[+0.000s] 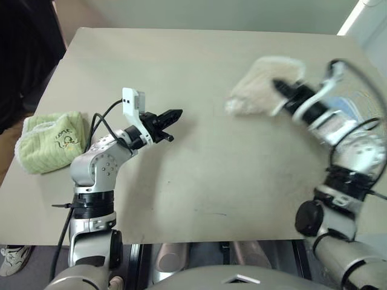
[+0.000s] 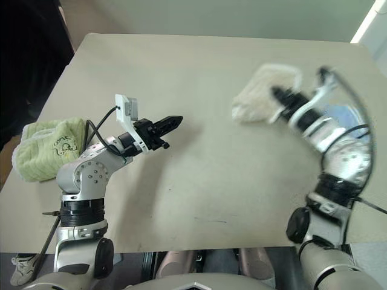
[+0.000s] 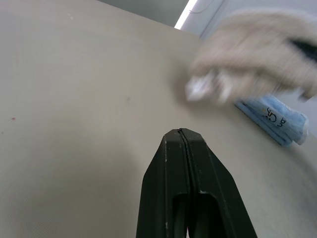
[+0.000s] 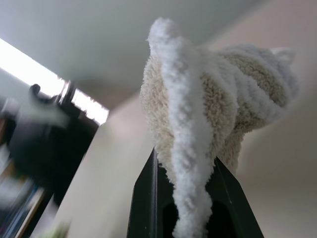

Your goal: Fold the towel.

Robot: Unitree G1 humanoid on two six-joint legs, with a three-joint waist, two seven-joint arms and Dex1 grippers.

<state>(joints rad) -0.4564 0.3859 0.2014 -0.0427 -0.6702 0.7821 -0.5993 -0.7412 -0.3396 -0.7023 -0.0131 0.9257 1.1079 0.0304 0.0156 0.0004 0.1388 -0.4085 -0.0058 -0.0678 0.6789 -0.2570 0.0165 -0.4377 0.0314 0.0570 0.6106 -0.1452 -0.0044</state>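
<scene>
The beige towel (image 1: 263, 84) with white edging hangs bunched in the air above the right side of the table, lifted off the surface. My right gripper (image 1: 279, 86) is shut on it; in the right wrist view the cloth (image 4: 208, 109) bulges out from between the black fingers (image 4: 143, 198). My left gripper (image 1: 172, 118) is shut and holds nothing, hovering over the table left of centre and pointing toward the towel. Its closed fingers (image 3: 188, 183) show in the left wrist view, with the towel (image 3: 252, 54) beyond them.
A folded light green towel (image 1: 51, 142) lies at the table's left edge. A folded light blue towel (image 3: 275, 116) lies on the table to the right of the lifted towel, under my right arm, near the right edge. The beige tabletop (image 1: 199, 175) spreads between the arms.
</scene>
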